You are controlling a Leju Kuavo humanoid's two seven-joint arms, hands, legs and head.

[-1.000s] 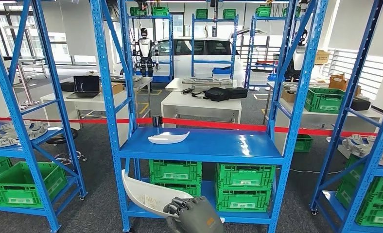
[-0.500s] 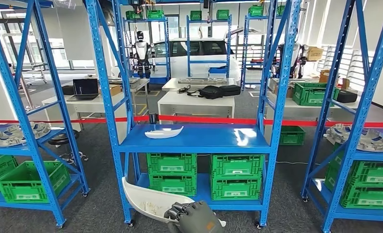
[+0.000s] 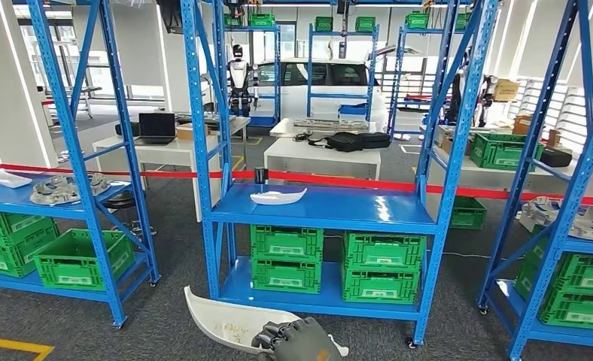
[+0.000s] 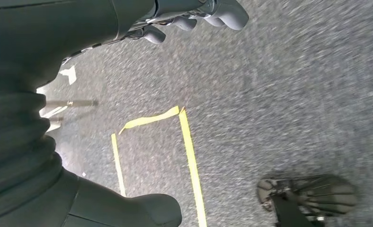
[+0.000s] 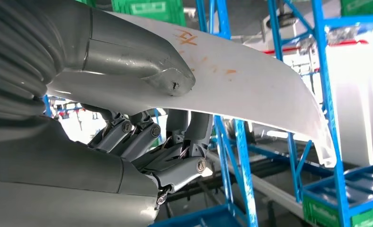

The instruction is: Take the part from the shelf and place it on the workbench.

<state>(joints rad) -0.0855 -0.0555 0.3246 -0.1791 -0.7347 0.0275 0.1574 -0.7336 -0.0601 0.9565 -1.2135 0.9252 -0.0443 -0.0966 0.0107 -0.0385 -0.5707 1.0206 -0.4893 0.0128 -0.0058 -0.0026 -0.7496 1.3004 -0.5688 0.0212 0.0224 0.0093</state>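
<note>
White curved panel part off the shelf, gripped by right hand, thumb on top, fingers under (grip near 1 end). Left hand hangs over floor, fingers loosely apart, holding nothing. Risk: long overhang could tip and slip, or clip the blue shelf while turning toward the desk.

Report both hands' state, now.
Left hand: holds nothing, fingers apart, hanging over the grey floor.
Right hand: grips the long curved white plastic part, thumb on one face, fingers on the other.
</note>
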